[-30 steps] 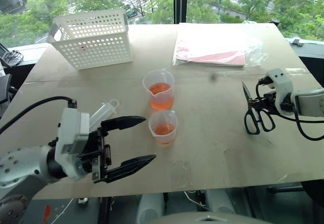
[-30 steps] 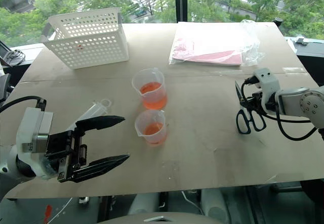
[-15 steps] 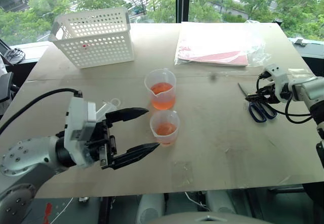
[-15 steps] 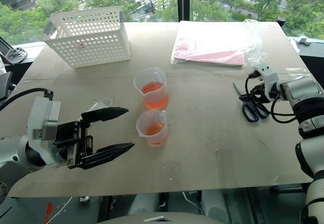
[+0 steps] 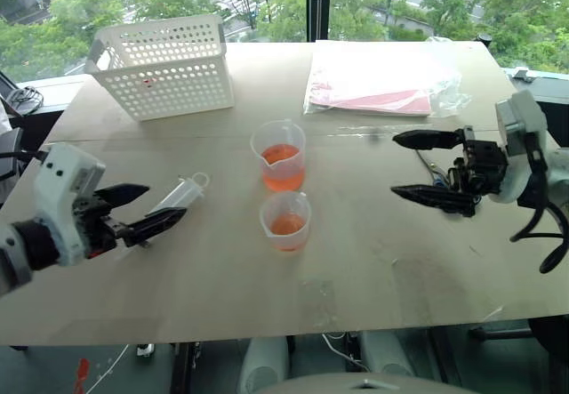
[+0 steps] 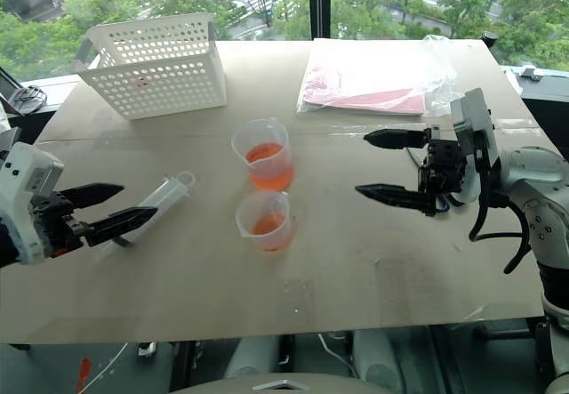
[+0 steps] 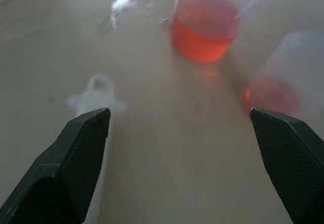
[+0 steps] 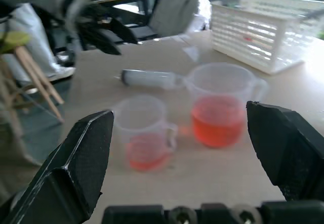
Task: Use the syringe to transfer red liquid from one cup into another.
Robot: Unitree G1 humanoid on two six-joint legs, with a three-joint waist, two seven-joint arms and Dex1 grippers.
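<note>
The clear syringe (image 5: 178, 196) lies flat on the table, left of the cups, its ring handle (image 5: 200, 180) pointing toward the back. My left gripper (image 5: 166, 202) is open and well above the table by the syringe's near end, with one finger crossing that end in view; no grip shows. The taller beaker (image 5: 279, 156) and the shorter cup (image 5: 285, 221) stand mid-table, each holding red liquid (image 5: 281, 155). On the right, my right gripper (image 5: 393, 164) hangs open above the table, empty and pointing left at the cups. The right wrist view shows the syringe (image 8: 152, 77) behind both cups.
A white perforated basket (image 5: 160, 65) stands at the back left. A clear plastic bag with pink sheets (image 5: 378, 78) lies at the back right. Blue-handled scissors (image 5: 434, 177) lie on the table, mostly hidden behind my right gripper. The table's front edge runs near the bottom of my view.
My right gripper set the scissors down, opened, then lifted and swung left toward the cups. My left gripper, still open, drew back to the left from the cups toward the syringe's near end.
</note>
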